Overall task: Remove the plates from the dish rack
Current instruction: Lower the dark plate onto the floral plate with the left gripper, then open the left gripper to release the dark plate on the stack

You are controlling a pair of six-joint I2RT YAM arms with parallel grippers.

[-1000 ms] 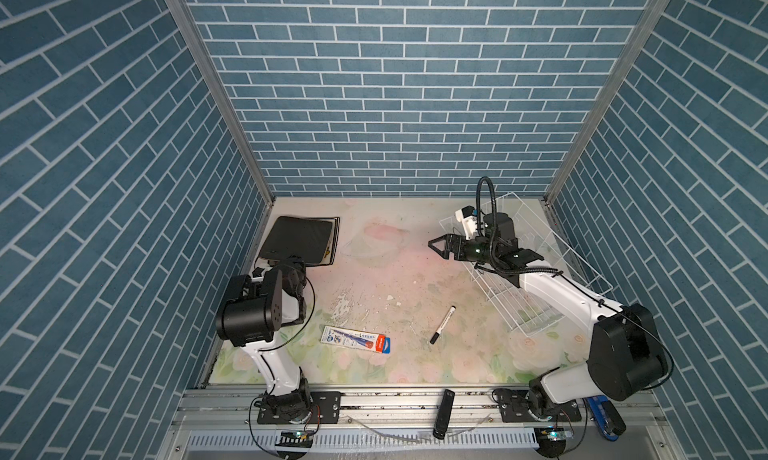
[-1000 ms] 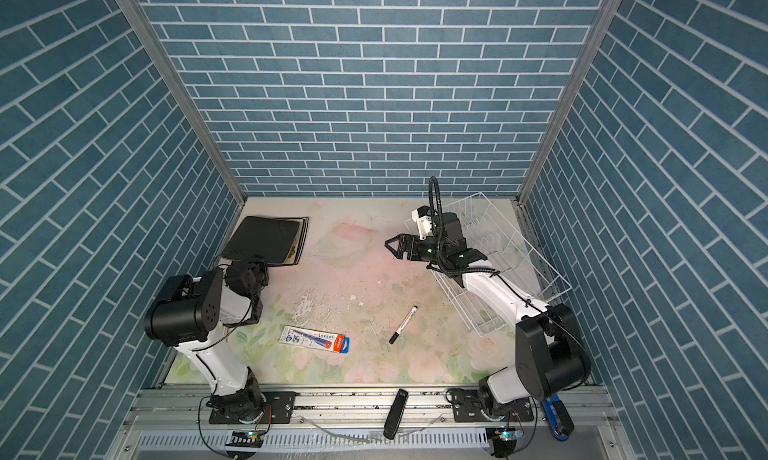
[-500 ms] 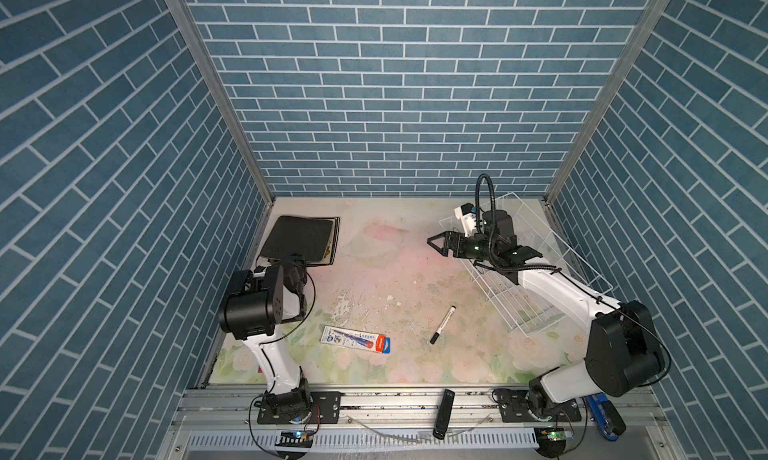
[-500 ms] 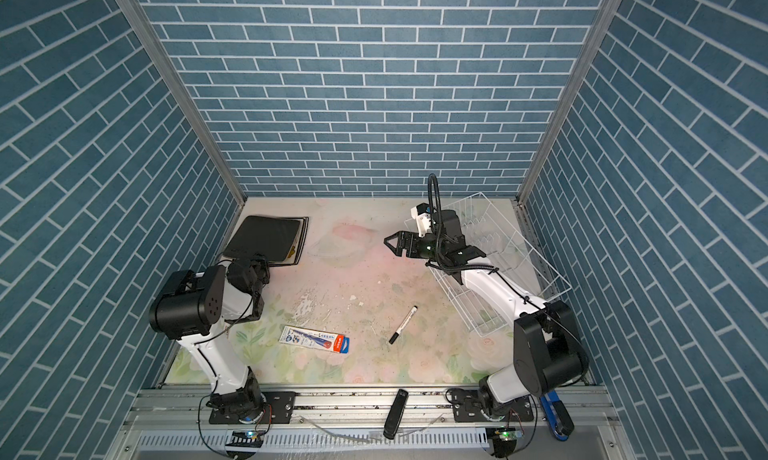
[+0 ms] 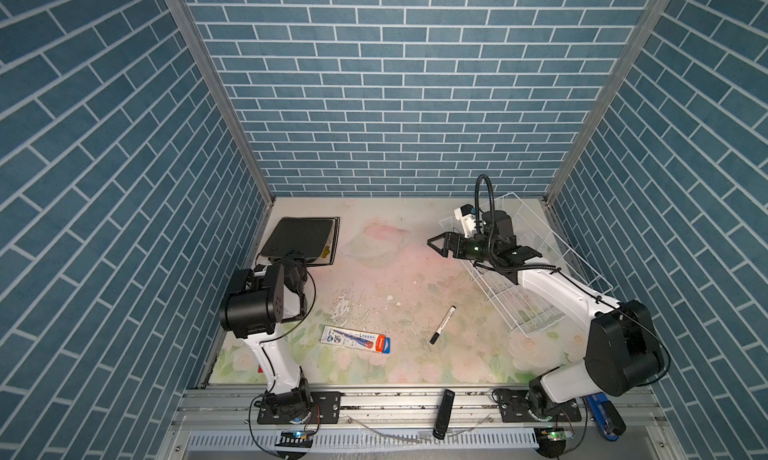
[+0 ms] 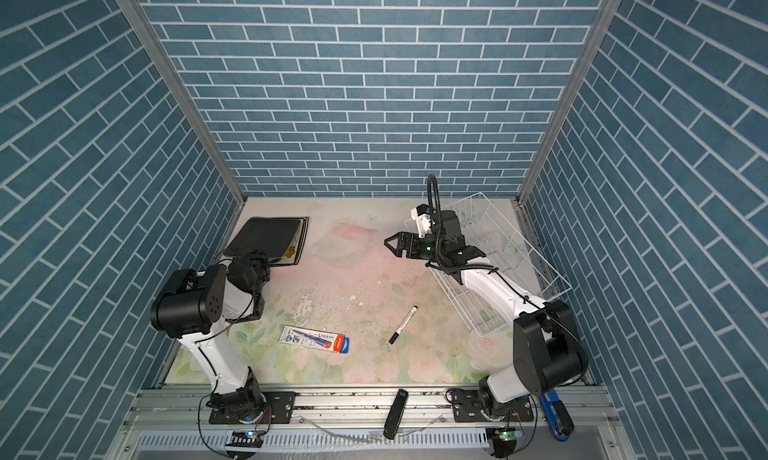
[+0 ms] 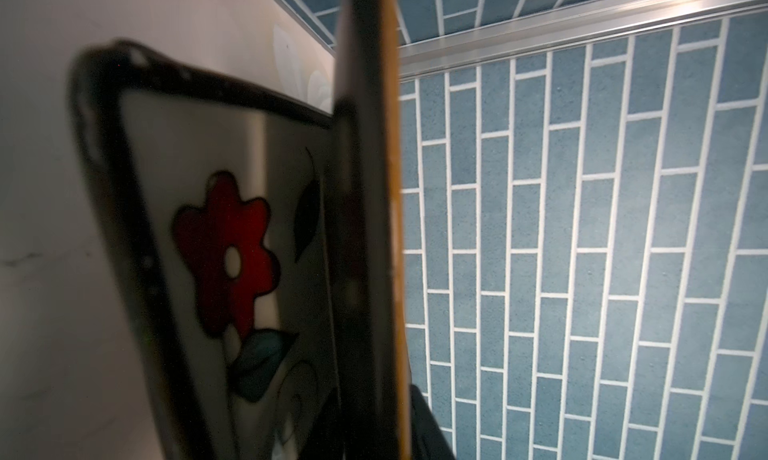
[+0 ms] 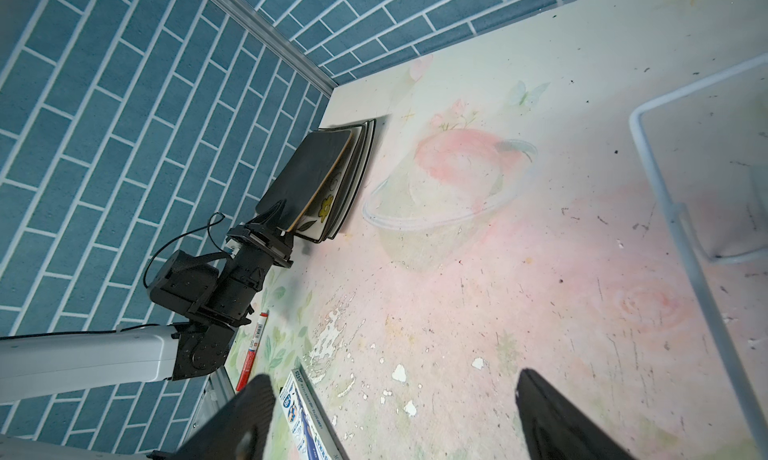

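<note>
Both top views: bright, even light, faint shadows, sharp throughout. My left wrist view: dim, black plate (image 7: 361, 187) blurred from twelve to six o'clock, glare on metal rail (image 7: 623, 19) at one o'clock. My right wrist view: rack (image 8: 681, 216) soft at three o'clock.

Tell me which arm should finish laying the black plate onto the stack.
Left. The left hand grips the tilted black plate by its near edge, right over the stacked plates. The right hand is open and empty beside the dish rack, far from them.
</note>
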